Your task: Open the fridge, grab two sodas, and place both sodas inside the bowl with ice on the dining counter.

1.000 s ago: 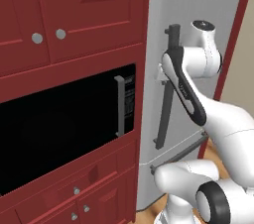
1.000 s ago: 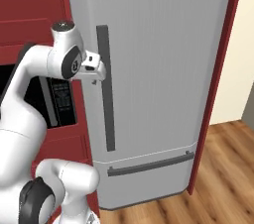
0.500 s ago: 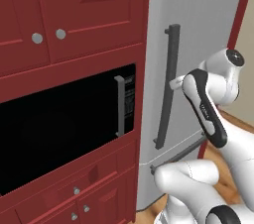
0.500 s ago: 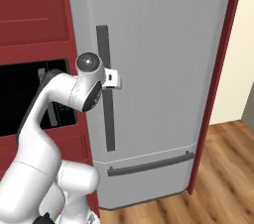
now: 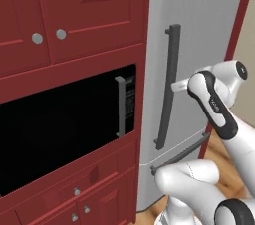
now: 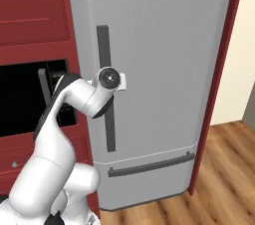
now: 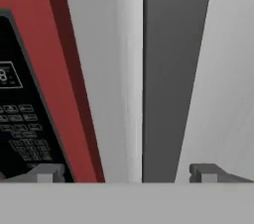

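1. The fridge (image 6: 159,69) is found shut, its door closed; it stands at 3 o'clock of the black microwave (image 5: 64,119).
2. The gripper (image 7: 127,172) is held fully open, straddling the fridge's vertical bar handle (image 7: 173,69).
3. No contact between the fingertips (image 7: 206,172) and the handle can be confirmed.

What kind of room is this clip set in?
A rendered home kitchen, most likely: a tall light-grey fridge with a dark bar handle, a black built-in microwave set into dark red cabinets, and wood flooring.
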Controlling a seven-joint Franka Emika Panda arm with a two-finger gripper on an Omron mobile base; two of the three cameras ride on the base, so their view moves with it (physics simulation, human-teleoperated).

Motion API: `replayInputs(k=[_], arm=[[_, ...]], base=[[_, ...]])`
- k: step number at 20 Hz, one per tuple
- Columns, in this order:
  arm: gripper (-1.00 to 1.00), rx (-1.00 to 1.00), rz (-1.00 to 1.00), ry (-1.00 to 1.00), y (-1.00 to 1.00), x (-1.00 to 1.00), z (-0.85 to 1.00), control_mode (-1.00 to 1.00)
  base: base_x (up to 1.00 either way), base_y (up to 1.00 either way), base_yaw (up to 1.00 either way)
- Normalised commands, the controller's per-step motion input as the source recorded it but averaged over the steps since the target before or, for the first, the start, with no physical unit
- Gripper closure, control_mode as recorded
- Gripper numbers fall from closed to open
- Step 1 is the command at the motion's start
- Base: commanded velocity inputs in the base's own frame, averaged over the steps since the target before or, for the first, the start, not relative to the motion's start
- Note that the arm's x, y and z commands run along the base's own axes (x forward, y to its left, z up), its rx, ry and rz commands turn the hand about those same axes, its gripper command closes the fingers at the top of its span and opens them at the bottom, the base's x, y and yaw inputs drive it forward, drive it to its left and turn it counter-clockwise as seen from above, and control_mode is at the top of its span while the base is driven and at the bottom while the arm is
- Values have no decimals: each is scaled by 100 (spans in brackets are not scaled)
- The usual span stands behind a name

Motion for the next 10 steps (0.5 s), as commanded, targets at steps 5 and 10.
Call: replayInputs(k=[5,10], arm=[[-100,0,16,-15,4,10,-8,-100],[-100,0,14,-18,0,0,-5,-100]], base=[[0,0,0],[0,0,0]])
